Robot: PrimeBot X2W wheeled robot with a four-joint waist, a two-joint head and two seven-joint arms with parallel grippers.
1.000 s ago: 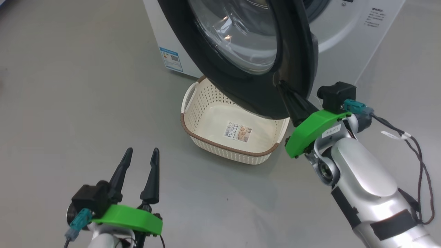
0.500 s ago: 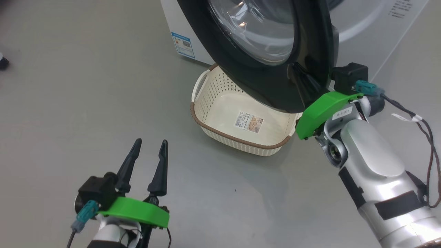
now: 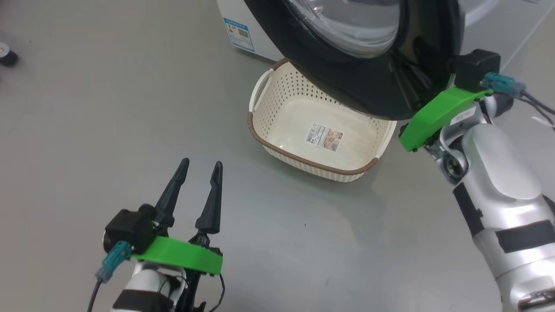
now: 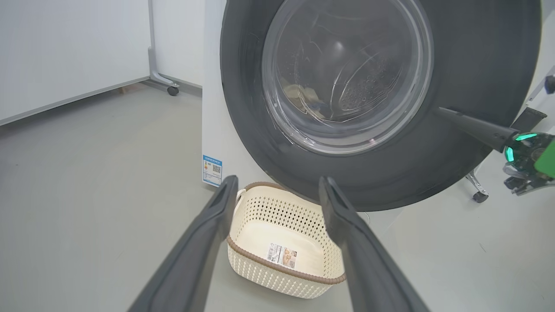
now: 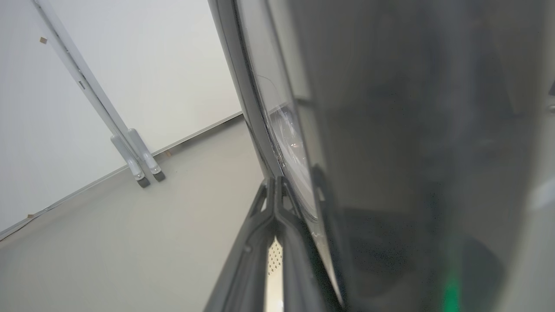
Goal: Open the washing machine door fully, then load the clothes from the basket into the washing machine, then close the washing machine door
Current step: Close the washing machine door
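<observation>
Measured against the basket (image 3: 282, 100), the right gripper (image 5: 275, 184) is now found farther right than one second ago. The whole head picture is also shifted, so camera motion is logged.

- The washing machine door (image 3: 368, 89) is swung out and overhangs the basket's far right corner. The washing machine (image 3: 227, 15) stands just behind the basket.
- Right wrist view: the right gripper's fingers are pressed together with nothing between them and are laid along the door's edge. In the head view these fingers are lost against the glossy black rim.
- Left wrist view: the clothes (image 4: 305, 99) are made out through the door glass as cream-yellow cloth with a blue patch, above and beyond the basket. In the head view the same glass gives back glare.
- The left gripper (image 3: 202, 163) is held on the basket's near left side, well apart from it. Its fingers are spread and nothing is held.
- A label (image 3: 325, 136) is seen on the basket's bare floor.
</observation>
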